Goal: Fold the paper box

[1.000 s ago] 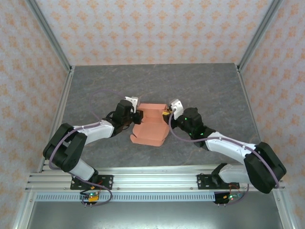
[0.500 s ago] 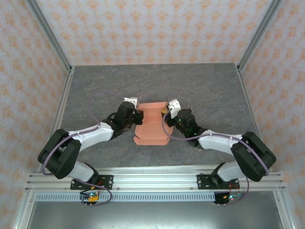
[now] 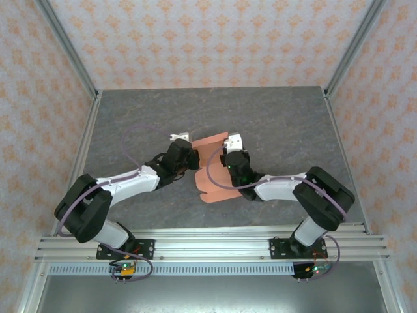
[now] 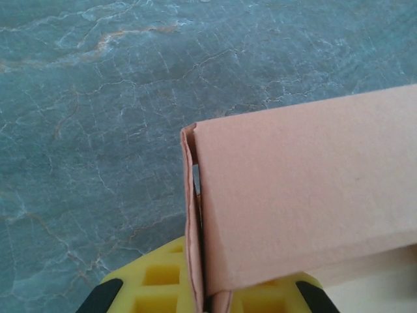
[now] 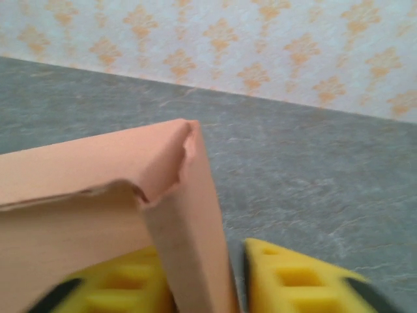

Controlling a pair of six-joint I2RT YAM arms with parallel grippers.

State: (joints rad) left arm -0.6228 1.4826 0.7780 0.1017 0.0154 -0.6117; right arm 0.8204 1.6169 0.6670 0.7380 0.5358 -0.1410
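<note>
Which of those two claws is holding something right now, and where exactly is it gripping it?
Only one pinches the paper box, a folded salmon card: the left gripper on its left side wall; the right gripper is open around its right side wall.

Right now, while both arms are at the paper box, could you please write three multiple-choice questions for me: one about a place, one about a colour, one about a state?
1. Where on the table is the paper box?
A) far right corner
B) between the left gripper and the right gripper
C) near left edge

2. What colour are the finger pads?
A) blue
B) white
C) yellow

3. In what state is the box's card?
A) folded, with panels meeting at a corner
B) one flat sheet
C) torn in two

Answers:
1 B: the top view shows a gripper at each side of it.
2 C: both wrist views show yellow pads.
3 A: both wrist views show creased panels joining at a corner.
</note>
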